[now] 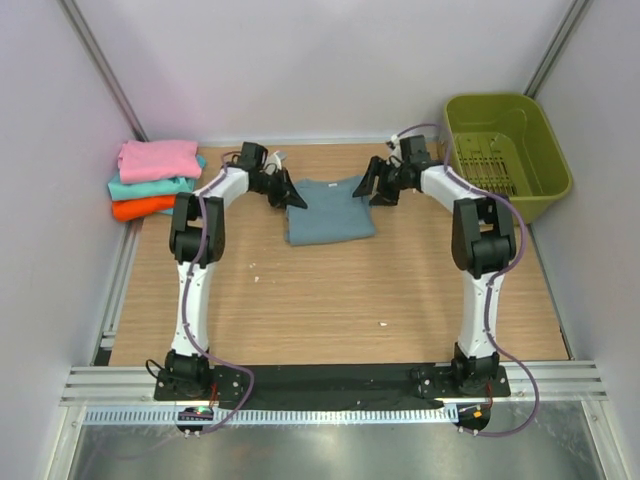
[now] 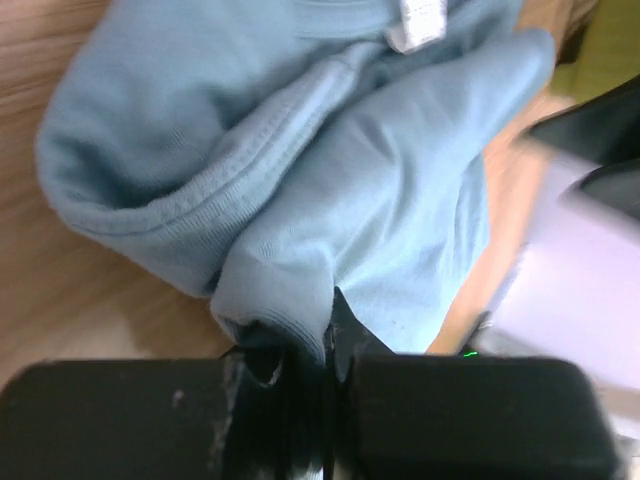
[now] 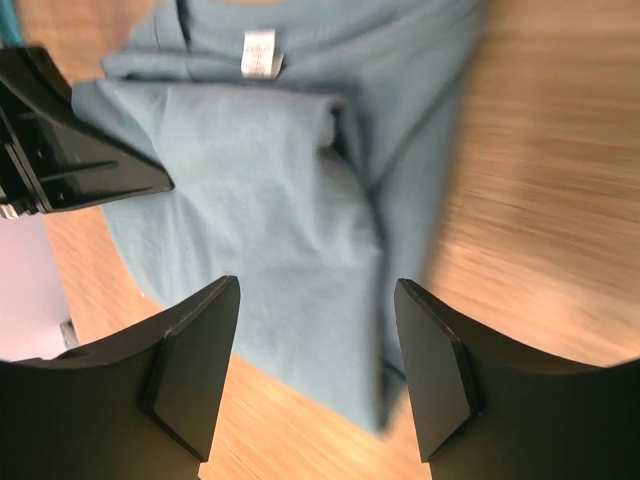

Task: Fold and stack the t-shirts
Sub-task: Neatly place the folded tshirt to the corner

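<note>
Slate-blue t-shirt [image 1: 328,210] lying part-folded at far middle of bench [image 1: 330,300]. Left jaws clamped together on a cloth fold at its left edge, probably for pulling that side over. Right jaws apart over right edge, gripping nothing, likely waiting to pinch.

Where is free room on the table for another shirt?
Bare wood lies between left arm and right arm, nearer than the blue-grey t-shirt. The far edge is crowded: left gripper and right gripper at that shirt, shirt stack left, basket right.
</note>
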Robot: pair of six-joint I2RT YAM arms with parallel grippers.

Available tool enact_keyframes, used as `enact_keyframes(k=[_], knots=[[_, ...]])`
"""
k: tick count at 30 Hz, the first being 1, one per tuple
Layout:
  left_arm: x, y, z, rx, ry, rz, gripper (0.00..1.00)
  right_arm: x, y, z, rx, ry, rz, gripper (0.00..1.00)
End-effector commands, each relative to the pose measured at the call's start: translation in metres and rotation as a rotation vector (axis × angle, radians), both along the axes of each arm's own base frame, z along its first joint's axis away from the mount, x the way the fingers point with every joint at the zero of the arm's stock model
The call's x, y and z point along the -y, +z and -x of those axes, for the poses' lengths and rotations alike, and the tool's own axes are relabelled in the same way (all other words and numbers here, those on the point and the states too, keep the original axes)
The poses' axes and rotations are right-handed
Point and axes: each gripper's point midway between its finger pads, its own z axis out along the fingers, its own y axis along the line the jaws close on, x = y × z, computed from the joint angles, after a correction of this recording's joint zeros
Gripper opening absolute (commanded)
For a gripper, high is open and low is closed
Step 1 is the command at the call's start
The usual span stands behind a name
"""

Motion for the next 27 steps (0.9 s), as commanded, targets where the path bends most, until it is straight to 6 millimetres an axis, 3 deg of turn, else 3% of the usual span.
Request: enact_keyframes(k=[1,2,3,5,6,8,9,10,11,12,15,16,17,20,27], knots=[[-0.029,0.089,-0.006,0.319,-0.119,-0.137,0.00,0.059,0.110,-0.018,0.293,-0.079,0.101,0.70],[-0.037,0.101,-0.008,0.394,-0.157,-0.182,0.00,0.068,0.115,-0.013,0.305,-0.082,0.125,0.70],[-0.055,0.099,0.003,0.365,-0.188,-0.280,0.00,0.079,0.138,-0.007,0.357,-0.104,0.151,0.71],[-0.078,0.097,0.009,0.387,-0.292,-0.386,0.00,0.099,0.136,0.007,0.369,-0.107,0.208,0.74],[-0.097,0.111,0.010,0.369,-0.281,-0.407,0.00,0.106,0.140,0.014,0.381,-0.113,0.233,0.76],[-0.122,0.119,0.009,0.370,-0.236,-0.443,0.00,0.124,0.148,0.035,0.407,-0.138,0.306,0.82],[-0.134,0.118,0.008,0.372,-0.220,-0.472,0.00,0.129,0.150,0.043,0.419,-0.144,0.326,0.83],[-0.151,0.119,0.007,0.368,-0.202,-0.503,0.00,0.131,0.136,0.055,0.394,-0.134,0.343,0.83],[-0.163,0.118,0.007,0.362,-0.198,-0.548,0.00,0.134,0.154,0.066,0.447,-0.150,0.351,0.83],[-0.174,0.131,0.000,0.407,-0.202,-0.583,0.00,0.137,0.141,0.078,0.424,-0.146,0.361,0.83],[-0.195,0.127,0.003,0.368,-0.230,-0.678,0.00,0.145,0.158,0.102,0.481,-0.188,0.351,0.83],[-0.213,0.133,-0.001,0.376,-0.201,-0.714,0.00,0.147,0.145,0.112,0.451,-0.193,0.350,0.83],[-0.219,0.133,-0.004,0.382,-0.199,-0.745,0.00,0.148,0.150,0.120,0.464,-0.198,0.336,0.83],[-0.238,0.143,-0.017,0.443,-0.183,-0.846,0.00,0.158,0.138,0.135,0.416,-0.238,0.310,0.83],[-0.255,0.193,-0.048,0.608,-0.045,-0.961,0.00,0.166,0.131,0.155,0.380,-0.312,0.216,0.83]])
